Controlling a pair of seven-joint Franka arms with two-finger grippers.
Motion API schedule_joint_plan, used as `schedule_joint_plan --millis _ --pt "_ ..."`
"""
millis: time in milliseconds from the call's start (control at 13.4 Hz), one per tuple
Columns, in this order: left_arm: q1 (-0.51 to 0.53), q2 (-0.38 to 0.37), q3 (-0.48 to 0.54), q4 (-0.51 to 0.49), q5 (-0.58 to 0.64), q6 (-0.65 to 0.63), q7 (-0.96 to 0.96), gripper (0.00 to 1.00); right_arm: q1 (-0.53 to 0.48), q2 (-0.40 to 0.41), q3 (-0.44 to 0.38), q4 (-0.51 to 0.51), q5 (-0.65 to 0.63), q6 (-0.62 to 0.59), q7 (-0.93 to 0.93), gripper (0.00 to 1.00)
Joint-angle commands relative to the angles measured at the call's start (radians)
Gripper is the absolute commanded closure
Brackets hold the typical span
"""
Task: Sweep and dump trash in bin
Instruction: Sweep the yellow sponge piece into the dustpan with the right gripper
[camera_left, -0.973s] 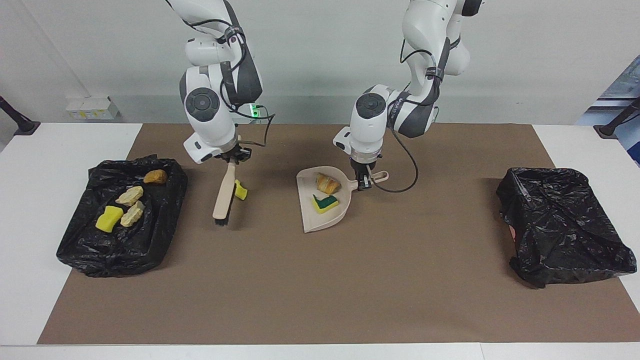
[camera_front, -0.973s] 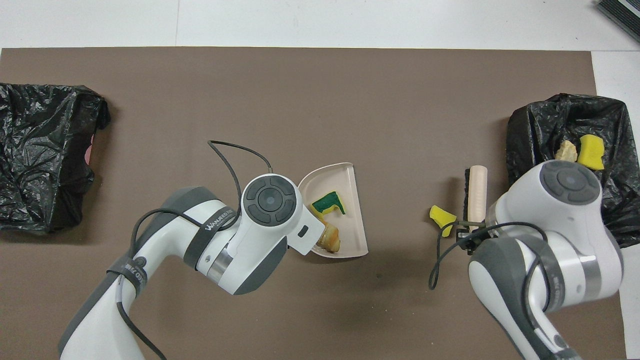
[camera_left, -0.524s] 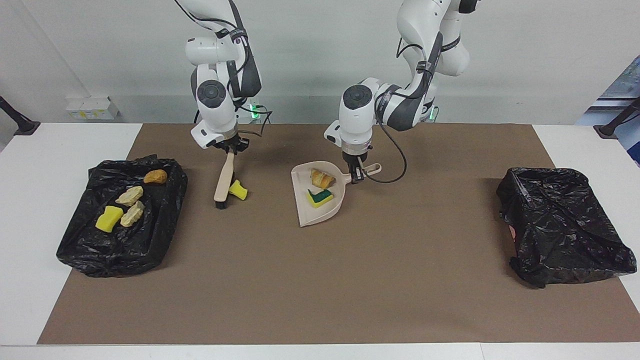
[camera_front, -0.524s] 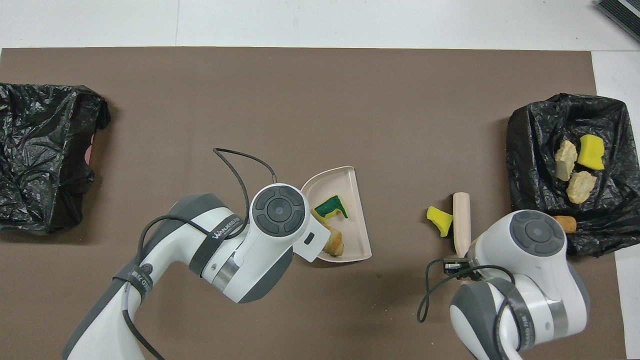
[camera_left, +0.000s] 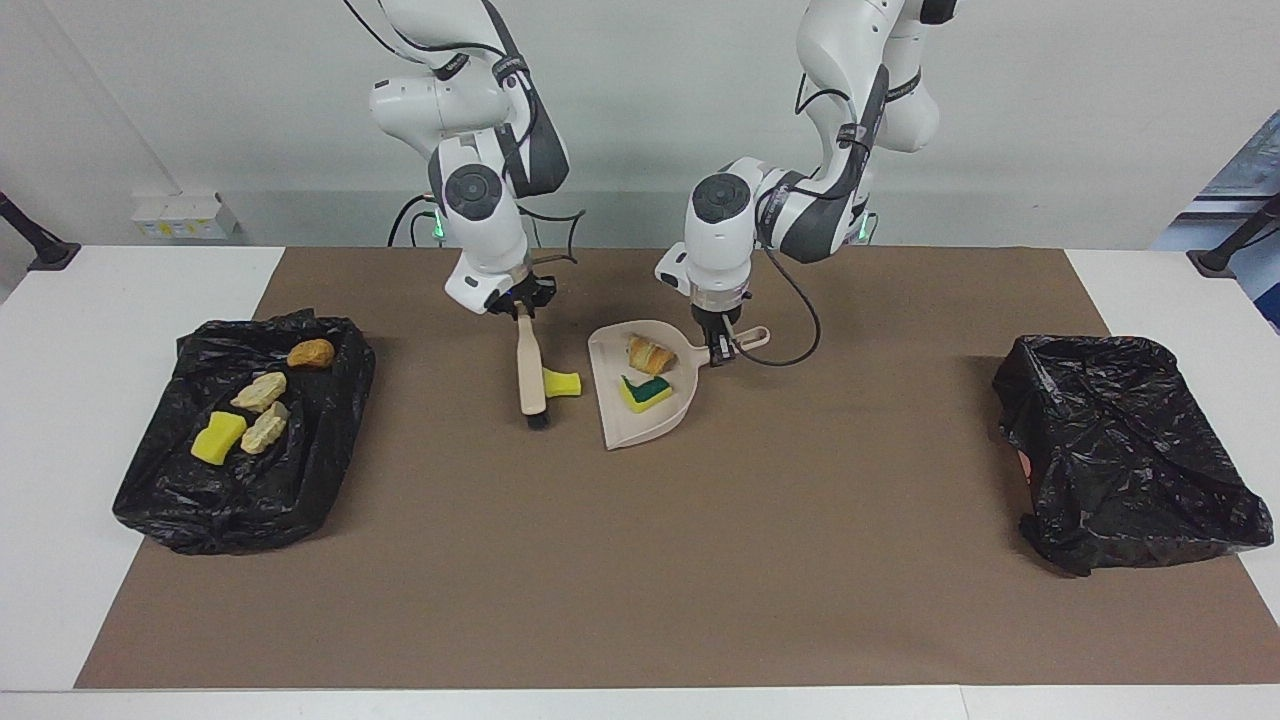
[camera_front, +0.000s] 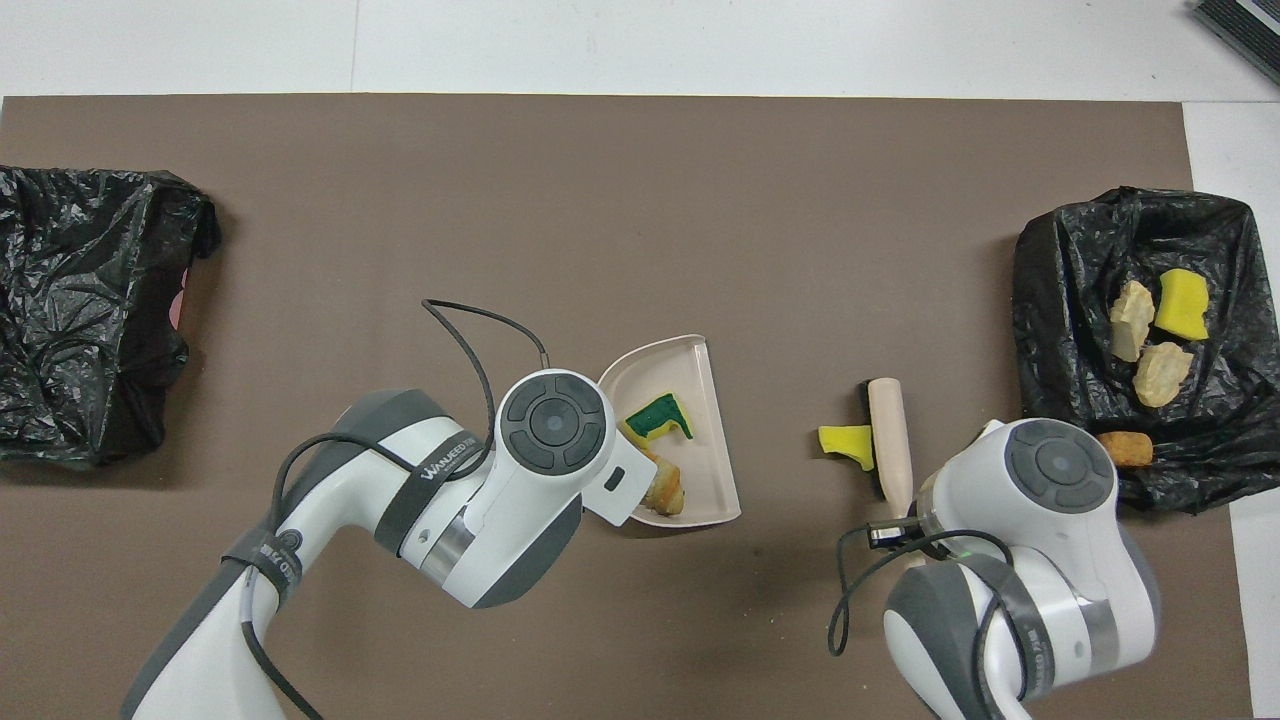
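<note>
Brown mat (camera_left: 640, 560) on white table; right gripper (camera_left: 522, 305) pinching brush (camera_left: 531, 375) beside yellow scrap (camera_left: 562, 383); left gripper (camera_left: 718, 345) pinching dustpan (camera_left: 625, 425) holding two scraps (camera_left: 648, 375); four scraps (camera_left: 255, 400) in bin (camera_left: 200, 510) at right arm's end.

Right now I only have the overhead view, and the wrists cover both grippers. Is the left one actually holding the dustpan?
Observer: Yes. The left gripper is shut on the dustpan by its handle.
Operator: And the right one?
Observer: The right gripper is shut on the brush at its handle end; the bristle end is down on the mat.
Operator: What is half hidden under the right wrist?
Observer: An orange-brown chunk, lying whole inside the black bag.
</note>
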Motion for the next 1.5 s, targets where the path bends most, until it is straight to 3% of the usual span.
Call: schedule_joint_plan --millis 0,225,524,748,1123,1422 --pt "0.003 -0.044 0.005 -0.062 0.018 0.008 -0.012 1.00 0.075 0.063 0.000 0.057 0.086 0.061 0.034 1.00" --pt "0.023 -0.045 0.003 -0.065 0.018 0.011 -0.011 1.00 0.109 0.078 0.002 0.087 0.139 0.083 0.034 1.00" --pt "0.051 -0.043 0.003 -0.063 0.018 0.011 0.013 1.00 0.086 0.056 -0.017 0.107 0.120 -0.064 0.025 1.00" --pt "0.088 -0.032 0.003 -0.052 0.018 0.014 0.070 1.00 0.038 0.022 -0.015 0.106 0.028 -0.143 0.025 1.00" --pt "0.095 -0.034 0.003 -0.051 0.017 0.020 0.110 1.00 0.046 0.008 -0.006 0.092 0.024 -0.114 0.038 1.00" --pt "0.091 -0.038 0.003 -0.060 0.017 0.018 0.104 1.00 0.093 0.009 0.000 0.098 0.096 -0.072 0.061 1.00"
